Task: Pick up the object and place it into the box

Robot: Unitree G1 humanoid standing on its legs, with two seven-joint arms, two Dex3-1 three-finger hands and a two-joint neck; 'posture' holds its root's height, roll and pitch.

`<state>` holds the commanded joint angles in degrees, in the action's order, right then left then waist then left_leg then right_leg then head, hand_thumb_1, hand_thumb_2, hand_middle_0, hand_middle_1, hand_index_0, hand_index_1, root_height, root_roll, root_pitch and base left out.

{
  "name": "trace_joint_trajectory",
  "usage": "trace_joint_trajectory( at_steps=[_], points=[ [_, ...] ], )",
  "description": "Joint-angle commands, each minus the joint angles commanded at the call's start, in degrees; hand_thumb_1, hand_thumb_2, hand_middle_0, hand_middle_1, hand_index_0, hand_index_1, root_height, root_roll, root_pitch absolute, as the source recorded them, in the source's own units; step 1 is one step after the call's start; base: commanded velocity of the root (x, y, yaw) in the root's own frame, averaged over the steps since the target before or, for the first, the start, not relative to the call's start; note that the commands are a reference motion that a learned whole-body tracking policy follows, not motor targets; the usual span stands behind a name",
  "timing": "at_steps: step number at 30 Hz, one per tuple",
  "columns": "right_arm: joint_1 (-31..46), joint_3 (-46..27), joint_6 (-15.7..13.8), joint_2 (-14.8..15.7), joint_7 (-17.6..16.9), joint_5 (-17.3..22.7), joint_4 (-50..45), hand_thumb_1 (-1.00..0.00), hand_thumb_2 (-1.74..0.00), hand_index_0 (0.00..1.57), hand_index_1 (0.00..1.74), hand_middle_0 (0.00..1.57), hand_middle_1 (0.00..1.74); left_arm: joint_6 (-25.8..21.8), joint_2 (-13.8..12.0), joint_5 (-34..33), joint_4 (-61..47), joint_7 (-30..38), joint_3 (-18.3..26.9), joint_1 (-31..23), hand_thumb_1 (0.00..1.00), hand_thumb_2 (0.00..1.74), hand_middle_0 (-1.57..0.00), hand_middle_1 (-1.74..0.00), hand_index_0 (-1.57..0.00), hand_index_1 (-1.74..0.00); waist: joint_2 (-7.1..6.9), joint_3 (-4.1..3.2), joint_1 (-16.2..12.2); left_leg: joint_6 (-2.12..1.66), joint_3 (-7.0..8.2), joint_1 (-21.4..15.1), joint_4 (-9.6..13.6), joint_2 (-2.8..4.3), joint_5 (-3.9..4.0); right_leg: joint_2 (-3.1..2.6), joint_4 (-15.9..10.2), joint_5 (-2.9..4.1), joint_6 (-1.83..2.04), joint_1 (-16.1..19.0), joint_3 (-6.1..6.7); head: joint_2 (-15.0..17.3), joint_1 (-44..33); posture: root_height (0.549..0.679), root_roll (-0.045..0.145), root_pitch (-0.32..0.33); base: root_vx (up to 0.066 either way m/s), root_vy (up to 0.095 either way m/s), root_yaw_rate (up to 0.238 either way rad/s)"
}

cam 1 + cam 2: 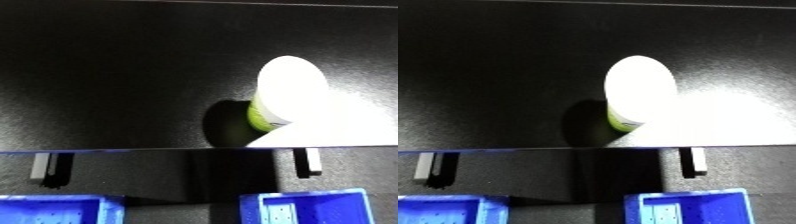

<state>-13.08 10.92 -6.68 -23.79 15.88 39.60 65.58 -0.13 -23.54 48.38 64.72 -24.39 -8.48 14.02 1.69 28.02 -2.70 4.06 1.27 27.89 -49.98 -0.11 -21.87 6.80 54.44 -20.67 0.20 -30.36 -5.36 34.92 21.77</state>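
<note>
A container with a white top and a yellow-green body [282, 95] stands on the black table [115, 75], right of centre and close to the front edge. Strong light washes out its top and the table surface to its right. Its dark shadow falls to its left. Two blue bins sit below the table's front edge: one at lower left [58, 210] and one at lower right [311, 207]. Neither hand shows in either view.
The table's front edge [133, 149] runs across the lower part of the view. Below it hang two grey brackets, one at left [40, 167] and one at right [306, 162].
</note>
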Motion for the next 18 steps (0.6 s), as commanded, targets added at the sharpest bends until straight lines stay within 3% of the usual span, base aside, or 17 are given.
trace_joint_trajectory(
  at_steps=[5,9,13,18],
  points=[
    [-0.49,0.29,-0.39,-0.3,0.66,-1.28,-0.52,0.0,0.0,0.0,0.0,0.0,0.0,-0.93,0.39,0.22,0.0,1.02,-0.06,-0.62,0.0,0.0,0.0,0.0,0.0,0.0,0.21,-0.13,-0.15,0.03,0.21,-0.33,-0.2,0.17,-0.31,-0.07,0.18,-0.22,-0.3,0.27,0.15,0.18,3.51,0.613,0.032,-0.012,0.006,0.011,-0.06],
    [-0.69,1.38,1.12,-1.15,4.0,-3.23,-3.53,0.0,0.0,0.0,0.0,0.0,0.0,-2.05,0.39,-0.1,-0.86,2.53,0.14,-1.29,0.0,0.0,0.0,0.0,0.0,0.0,0.26,-0.02,-0.28,-0.15,0.28,-0.8,0.16,0.18,-0.25,-0.1,-0.18,-0.32,-0.58,0.8,0.24,0.06,4.12,0.615,0.035,-0.013,0.002,0.0,-0.013],
    [0.09,3.55,6.67,-2.82,10.15,-3.14,-12.59,0.0,0.0,0.0,0.0,0.0,0.0,-2.89,-0.17,-0.4,-3.76,5.07,0.56,-2.43,0.0,0.0,0.0,0.0,0.0,0.0,-0.11,0.38,-0.49,-0.38,0.22,-0.97,0.59,0.15,-0.02,-0.16,-0.64,-0.34,-0.79,1.15,0.21,-0.42,2.88,0.616,0.037,-0.011,-0.016,-0.014,-0.001],
    [5.43,5.19,14.75,-6.22,16.82,-0.41,-32.87,0.0,0.0,0.0,0.0,0.0,0.0,-1.87,-1.61,0.88,-8.19,6.08,1.11,-5.26,0.0,0.0,0.0,0.0,0.0,0.0,-1.29,0.72,-1.31,-0.44,0.04,-0.79,0.93,0.55,0.24,-0.24,-0.97,-0.34,-0.78,1.15,0.08,-0.5,-0.58,0.617,0.035,-0.004,-0.019,-0.024,-0.04]
  ],
)
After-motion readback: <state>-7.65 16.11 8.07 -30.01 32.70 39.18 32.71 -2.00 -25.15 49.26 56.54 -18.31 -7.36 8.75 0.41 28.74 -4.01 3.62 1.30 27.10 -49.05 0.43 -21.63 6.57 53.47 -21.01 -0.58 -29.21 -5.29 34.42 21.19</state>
